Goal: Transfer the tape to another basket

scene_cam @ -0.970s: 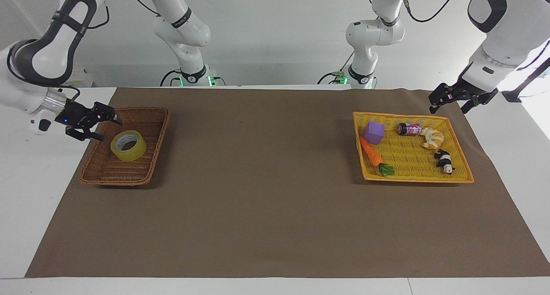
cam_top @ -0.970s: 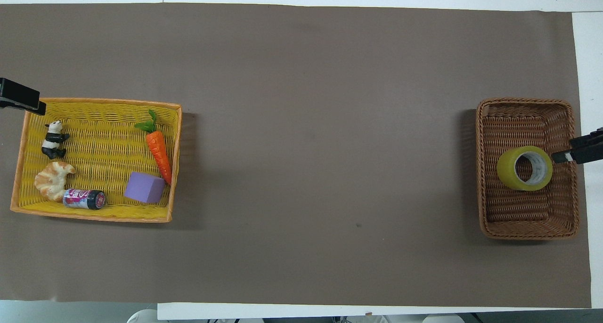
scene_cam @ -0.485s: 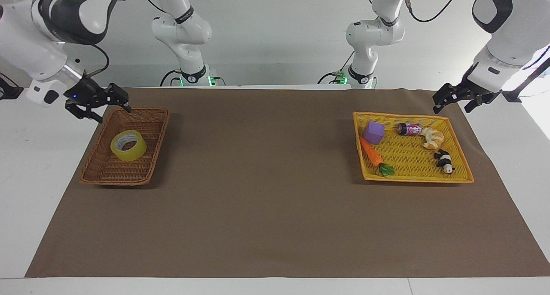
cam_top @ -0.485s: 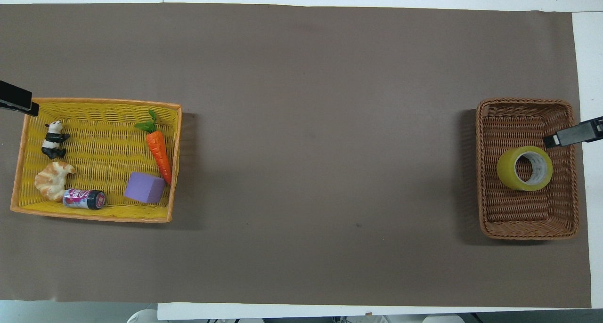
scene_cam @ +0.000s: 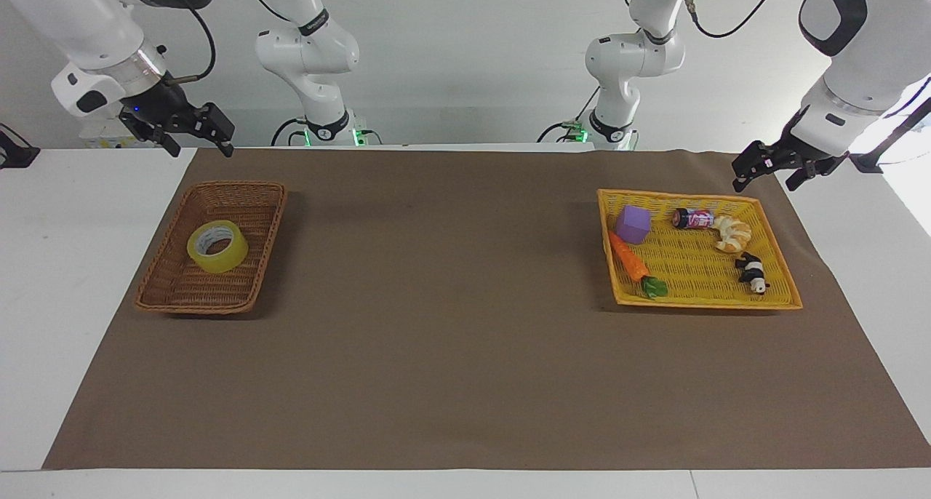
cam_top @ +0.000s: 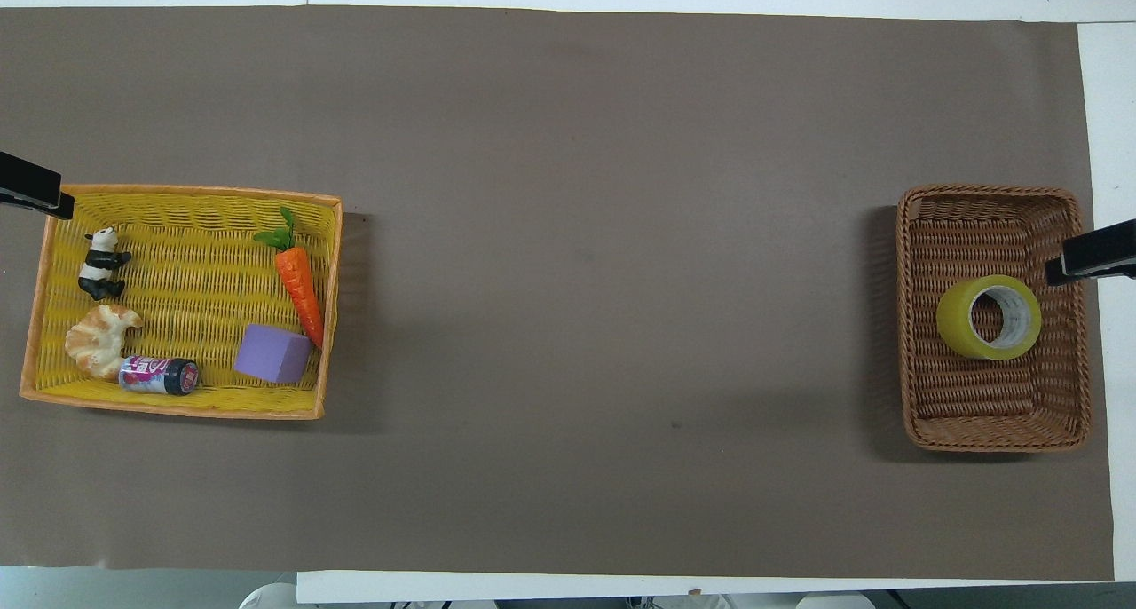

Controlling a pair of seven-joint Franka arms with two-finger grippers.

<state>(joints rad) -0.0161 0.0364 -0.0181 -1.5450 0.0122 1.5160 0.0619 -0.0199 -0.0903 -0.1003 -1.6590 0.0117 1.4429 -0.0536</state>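
The tape [scene_cam: 217, 246] [cam_top: 988, 317], a yellow roll with a white core, lies flat in the brown wicker basket [scene_cam: 240, 186] [cam_top: 990, 190] at the right arm's end of the table. My right gripper [scene_cam: 200, 142] [cam_top: 1087, 258] hangs open and empty, high over that basket's outer rim and well clear of the tape. My left gripper [scene_cam: 762, 182] [cam_top: 35, 187] is also open and empty, up in the air by the outer edge of the yellow tray basket [scene_cam: 698, 304] [cam_top: 186, 190].
The yellow tray basket holds a purple cube [scene_cam: 633, 224], a toy carrot [scene_cam: 631, 260], a small can [scene_cam: 693, 218], a croissant [scene_cam: 732, 233] and a panda figure [scene_cam: 751, 272]. A brown cloth [scene_cam: 451, 302] covers the table between the two baskets.
My right gripper has lifted from beside the tape, low at the basket, to high above the basket's rim. The left gripper barely moved. The tape has not moved.
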